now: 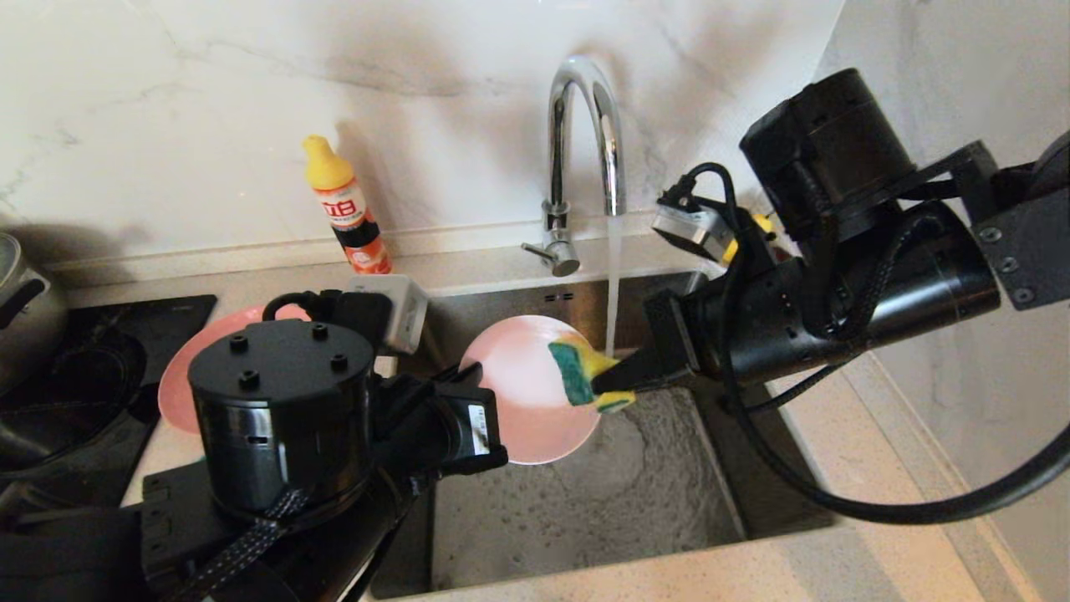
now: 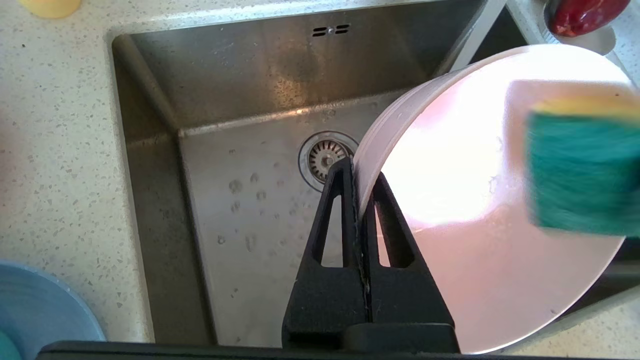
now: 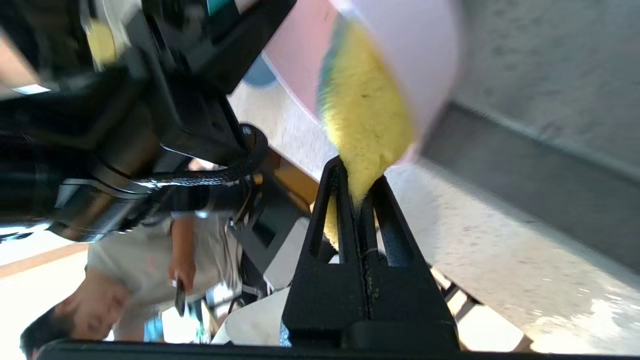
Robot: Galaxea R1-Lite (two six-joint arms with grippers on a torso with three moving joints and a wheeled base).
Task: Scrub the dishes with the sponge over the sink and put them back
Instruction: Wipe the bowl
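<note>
Over the sink (image 1: 585, 502) my left gripper (image 2: 357, 175) is shut on the rim of the pale pink bowl (image 1: 518, 393), holding it on edge with its inside turned to the right arm. My right gripper (image 1: 614, 380) is shut on the yellow sponge (image 1: 577, 372), whose green side presses against the inside of the bowl (image 2: 450, 200). The sponge (image 2: 580, 175) lies at the bowl's far side from the left fingers. In the right wrist view the sponge (image 3: 365, 115) is pinched at the fingertips of the right gripper (image 3: 357, 175). A salmon-pink plate (image 1: 180, 376) lies on the counter left of the sink.
Water runs from the chrome tap (image 1: 577, 125) just behind the sponge. A detergent bottle (image 1: 347, 209) stands by the wall. A steel pot (image 1: 21, 309) sits on the black hob (image 1: 84, 359) at the left. A light blue plate (image 2: 40, 310) lies on the counter beside the sink's edge.
</note>
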